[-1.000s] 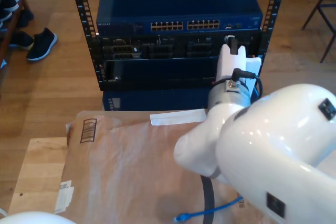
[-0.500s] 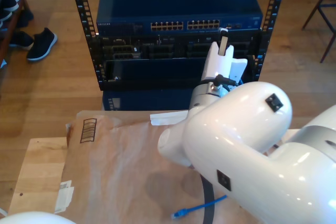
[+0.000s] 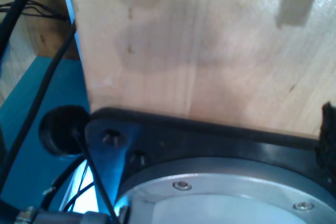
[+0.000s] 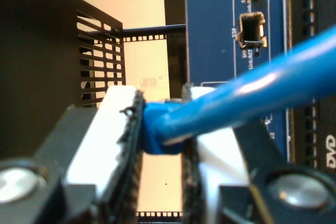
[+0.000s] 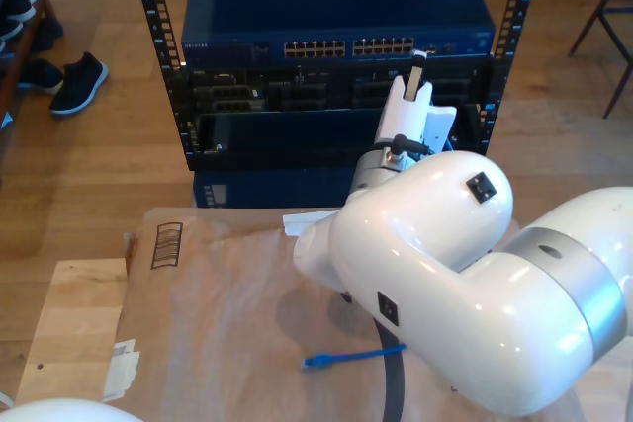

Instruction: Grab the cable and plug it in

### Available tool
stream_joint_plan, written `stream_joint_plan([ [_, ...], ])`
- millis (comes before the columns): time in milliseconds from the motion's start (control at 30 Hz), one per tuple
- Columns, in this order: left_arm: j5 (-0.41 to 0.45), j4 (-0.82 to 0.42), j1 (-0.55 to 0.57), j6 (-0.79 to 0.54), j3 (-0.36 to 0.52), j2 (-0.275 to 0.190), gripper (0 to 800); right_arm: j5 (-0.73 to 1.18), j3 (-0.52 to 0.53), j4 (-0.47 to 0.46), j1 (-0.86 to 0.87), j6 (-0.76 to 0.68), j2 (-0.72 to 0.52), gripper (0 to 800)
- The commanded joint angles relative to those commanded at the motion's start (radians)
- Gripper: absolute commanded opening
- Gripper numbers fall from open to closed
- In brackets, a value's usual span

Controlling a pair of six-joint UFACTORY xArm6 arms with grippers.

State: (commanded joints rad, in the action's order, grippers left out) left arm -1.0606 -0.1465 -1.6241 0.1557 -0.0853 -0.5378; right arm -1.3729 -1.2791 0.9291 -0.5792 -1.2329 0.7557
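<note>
Cable (image 4: 247,95), bright blue, clamped between the black pads (image 4: 134,145) of my second gripper (image 4: 160,140) and running out from the jaws toward the camera's near side; its free end with a small blue plug (image 5: 315,361) lying on the brown paper sheet (image 5: 218,313) in the exterior view, near the bottom, just beside a thicker black cable (image 5: 393,392).

Second arm (image 5: 445,284), large, white and glossy, taking up the lower part of the exterior view's right, reaching away from the camera toward the rack. Second gripper raised in front of the rack's upper equipment, fingers pointing upward at the row of ports (image 5: 348,47) on the blue switch (image 5: 336,12). In the second wrist view, blue panel (image 4: 231,35) with two sockets close beyond the jaws, and a black vented housing (image 4: 100,59) to one side.

First gripper: state cannot be told; first wrist view looks onto a pale wooden board (image 3: 199,45), a black bracket (image 3: 157,135) and a grey metal disc (image 3: 231,198), with thin black wires (image 3: 31,103) alongside.

Farther back in the exterior view: black perforated rack rails (image 5: 148,7) flanking the switch, darker units (image 5: 297,96) beneath it, wooden floor (image 5: 89,165), and dark shoes (image 5: 77,81) at the exterior view's left.
</note>
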Motion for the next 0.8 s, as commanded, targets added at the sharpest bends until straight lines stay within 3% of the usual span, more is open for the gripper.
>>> stream_joint_plan([
  [300,0.0,0.0,0.0,0.0,0.0,0.0,798,0.012,-0.029,-0.058,0.031,0.008,0.031,0],
  [800,0.0,0.0,0.0,0.002,0.0,0.0,799,0.044,-0.077,-0.077,0.035,0.008,0.061,0],
])
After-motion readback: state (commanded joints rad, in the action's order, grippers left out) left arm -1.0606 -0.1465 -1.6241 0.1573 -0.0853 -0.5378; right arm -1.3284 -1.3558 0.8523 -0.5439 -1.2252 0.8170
